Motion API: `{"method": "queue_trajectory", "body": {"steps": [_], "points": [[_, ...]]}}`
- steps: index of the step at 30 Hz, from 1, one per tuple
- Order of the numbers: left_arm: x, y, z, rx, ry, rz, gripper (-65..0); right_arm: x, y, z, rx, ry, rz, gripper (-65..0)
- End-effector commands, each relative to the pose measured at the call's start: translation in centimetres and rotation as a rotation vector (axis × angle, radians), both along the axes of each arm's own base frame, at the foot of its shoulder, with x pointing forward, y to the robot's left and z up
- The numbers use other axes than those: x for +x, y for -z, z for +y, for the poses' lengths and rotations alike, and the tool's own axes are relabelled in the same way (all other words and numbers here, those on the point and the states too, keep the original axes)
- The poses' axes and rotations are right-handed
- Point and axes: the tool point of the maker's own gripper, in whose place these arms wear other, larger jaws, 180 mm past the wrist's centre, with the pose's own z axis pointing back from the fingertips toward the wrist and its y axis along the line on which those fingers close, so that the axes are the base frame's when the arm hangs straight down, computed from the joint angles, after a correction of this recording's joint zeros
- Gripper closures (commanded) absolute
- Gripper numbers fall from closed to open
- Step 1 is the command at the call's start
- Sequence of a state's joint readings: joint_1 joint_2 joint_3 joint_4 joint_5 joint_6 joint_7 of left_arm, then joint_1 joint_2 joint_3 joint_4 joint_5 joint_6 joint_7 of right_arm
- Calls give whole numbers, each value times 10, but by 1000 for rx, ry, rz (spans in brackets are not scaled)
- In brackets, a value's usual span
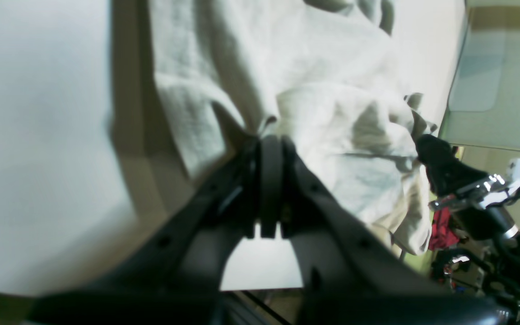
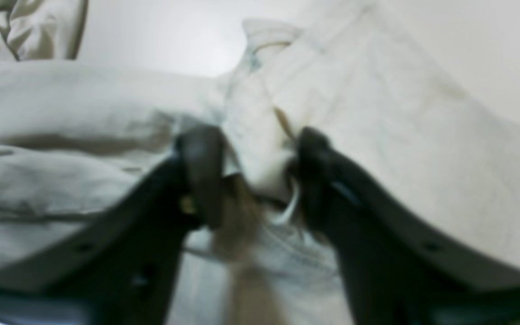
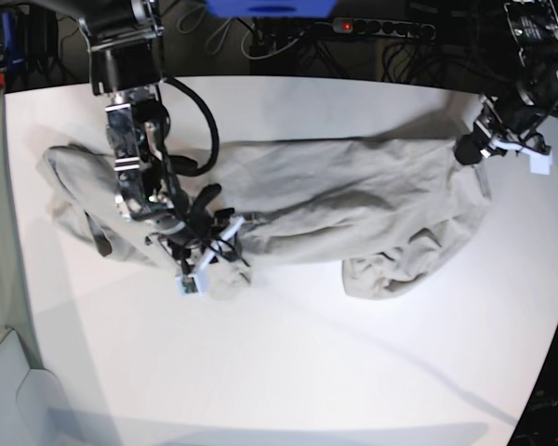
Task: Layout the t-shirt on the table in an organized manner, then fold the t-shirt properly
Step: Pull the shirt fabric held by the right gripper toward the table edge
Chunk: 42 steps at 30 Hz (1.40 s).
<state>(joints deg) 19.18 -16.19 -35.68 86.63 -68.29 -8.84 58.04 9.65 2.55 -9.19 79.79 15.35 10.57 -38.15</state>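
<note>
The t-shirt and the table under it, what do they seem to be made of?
The t-shirt looks like soft woven or knit cloth, probably cotton: matte grey-beige, and it wrinkles and bunches where the grippers pinch it. The table looks like a hard smooth board, perhaps laminate or painted: plain white, with a faint sheen and soft shadows. Neither can be told for certain.

We see the t-shirt [image 3: 335, 209] as soft, matt, creased beige cloth on the smooth, faintly sheened white table [image 3: 288, 372]; the 2 grippers' fingers [image 2: 201, 171] look like dull black plastic.
</note>
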Motion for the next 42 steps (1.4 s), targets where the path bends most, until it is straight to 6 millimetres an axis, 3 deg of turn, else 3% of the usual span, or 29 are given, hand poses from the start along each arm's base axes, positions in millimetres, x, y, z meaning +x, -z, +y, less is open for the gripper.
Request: {"method": "queue_trajectory", "body": {"steps": [1, 3, 9, 12, 15, 23, 29, 35, 42], "points": [[8, -14, 3, -25, -16, -40, -3, 15, -22, 1, 18, 8, -72, -126], [8, -14, 4, -25, -17, -40, -3, 18, -34, 2, 23, 8, -107, -8], [12, -16, 4, -25, -19, -52, -3, 15, -102, -7, 14, 1, -298, 0], [15, -18, 4, -25, -19, -58, -3, -4, -133, -12, -2, -13, -388, 0], [16, -19, 3, -29, -20, -63, -3, -31, -144, -24, -17, 4, -420, 0], [29, -27, 2, -33, -14, -96, -3, -82, -109, -88, -57, 179, -351, 0], [39, -33, 1, -31, -8, -120, -3, -137, -76, -101, -61, 225, -286, 0], [51, -43, 0, -32, -5, -154, -3, -196, -45, -74, 32, 274, -148, 0], [60, -49, 1, -29, -4, -178, -3, -238, -35, 10, 184, 105, -23, 0]]}}
